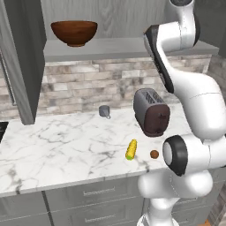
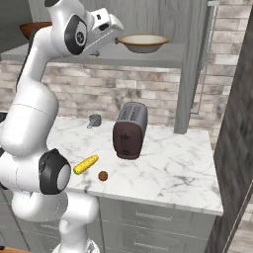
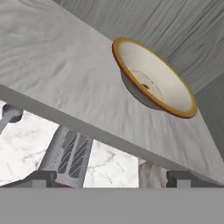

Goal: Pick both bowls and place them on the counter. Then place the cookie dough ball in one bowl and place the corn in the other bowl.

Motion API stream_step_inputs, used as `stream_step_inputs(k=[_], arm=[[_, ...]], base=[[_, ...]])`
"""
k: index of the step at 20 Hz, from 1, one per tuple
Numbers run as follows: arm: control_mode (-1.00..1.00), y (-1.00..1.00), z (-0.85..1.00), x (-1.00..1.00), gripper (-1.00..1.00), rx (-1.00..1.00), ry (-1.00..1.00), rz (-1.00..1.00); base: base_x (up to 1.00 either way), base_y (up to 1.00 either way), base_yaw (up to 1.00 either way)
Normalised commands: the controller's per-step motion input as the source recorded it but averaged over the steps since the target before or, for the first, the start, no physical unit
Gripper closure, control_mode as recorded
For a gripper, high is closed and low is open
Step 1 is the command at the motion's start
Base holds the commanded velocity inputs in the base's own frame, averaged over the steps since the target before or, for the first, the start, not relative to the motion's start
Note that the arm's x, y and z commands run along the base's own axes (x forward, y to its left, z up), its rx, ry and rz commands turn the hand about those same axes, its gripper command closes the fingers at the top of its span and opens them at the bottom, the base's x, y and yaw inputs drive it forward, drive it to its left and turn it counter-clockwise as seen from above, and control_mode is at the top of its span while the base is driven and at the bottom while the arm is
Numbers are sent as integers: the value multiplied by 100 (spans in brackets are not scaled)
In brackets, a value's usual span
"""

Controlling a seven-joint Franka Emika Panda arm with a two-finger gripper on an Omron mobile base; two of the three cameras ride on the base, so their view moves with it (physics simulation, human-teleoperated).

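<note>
Nearest the base, the corn [image 1: 131, 149] and the cookie dough ball [image 1: 154, 154] lie just beside each other at the front edge of the marble worktop [image 1: 57, 145]. Behind them stands a toaster [image 1: 152, 112], with a small grey mug [image 1: 104, 111] further back near the brick wall.

Above the worktop, a grey shelf [image 1: 119, 47] carries both bowls, well apart: the dark wooden bowl [image 1: 74, 32] at the left end, the tan bowl [image 2: 144, 43] toward the right end. Neither bowl is on the worktop yet, so the first step appears to be in hand.

The gripper [image 2: 109, 30] is raised to shelf height, near the tan bowl but not touching it. In the hand view, the two tips sit far apart at the bottom edge, so the fingers are spread and hold nothing.

The next move probably calls for advancing over the shelf edge and closing on the tan bowl's rim.

The hand view shows the bowl's cream interior. The right base view shows the clearance between gripper and bowl. The left base view shows the wooden bowl whole.
</note>
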Motion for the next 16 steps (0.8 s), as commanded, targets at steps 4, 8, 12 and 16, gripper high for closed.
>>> stream_step_inputs(k=[4, 8, 12, 16], arm=[[-100, -19, 0, 72, -100, -1, 4, 2], [-100, -15, -2, 68, -100, -4, 7, 3], [-100, -15, -9, 60, -100, -4, 7, 5], [-100, -17, -5, 53, -100, -2, 6, 6]], base=[[0, 0, 0], [0, 0, 0], [0, 0, 0], [0, 0, 0]])
